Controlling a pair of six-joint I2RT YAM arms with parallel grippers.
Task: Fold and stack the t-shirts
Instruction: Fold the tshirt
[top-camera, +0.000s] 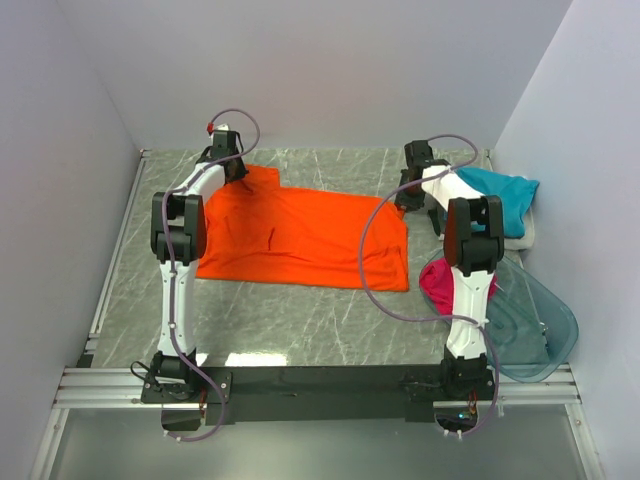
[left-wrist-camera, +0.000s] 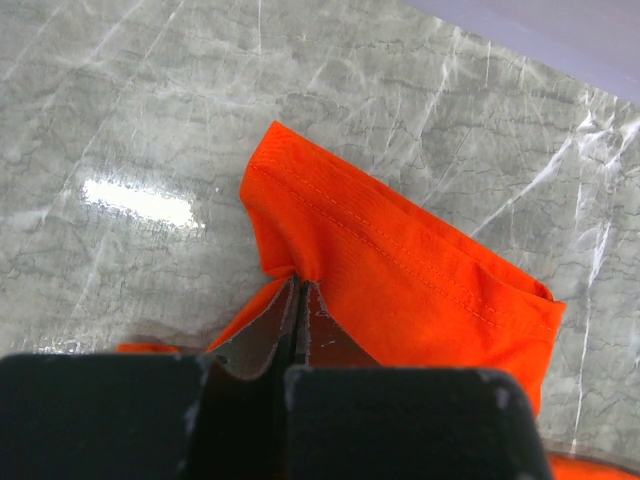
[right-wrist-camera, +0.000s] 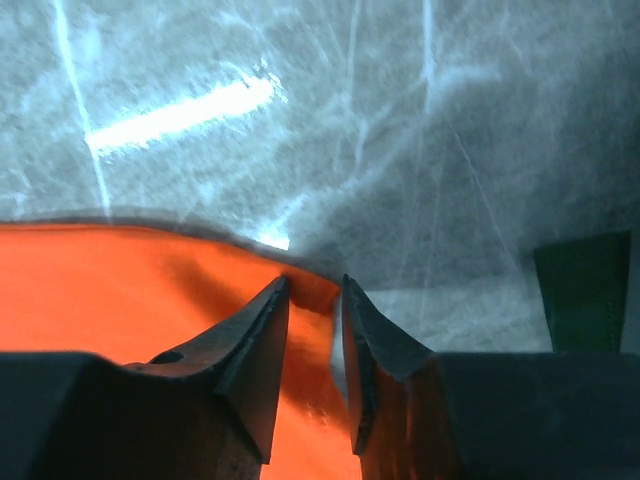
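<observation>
**Both arms taking the far corners of the orange tee**

The orange tee (top-camera: 300, 235) is lying spread flat in the middle of the table (top-camera: 300, 325), probably so that it can be folded before it joins a stack. The left gripper (left-wrist-camera: 298, 285) is clamping shut on a bunched bit of cloth at the tee's far left corner, just beside a stitched hem, so it is serving as one anchor for the fold. The right gripper (right-wrist-camera: 315, 290) is sitting low at the far right corner. Its fingers are standing slightly apart and straddling the tee's edge, with cloth in the gap and no firm pinch showing, so I judge this grasp unfinished.

With both far corners held, the far edge could come toward the near one. The teal tee (top-camera: 500, 195) is resting on the pale tee (top-camera: 520, 238) at the far right, apparently the stack. The pink tee (top-camera: 435, 282) is waiting crumpled inside the tub (top-camera: 535, 320).
</observation>
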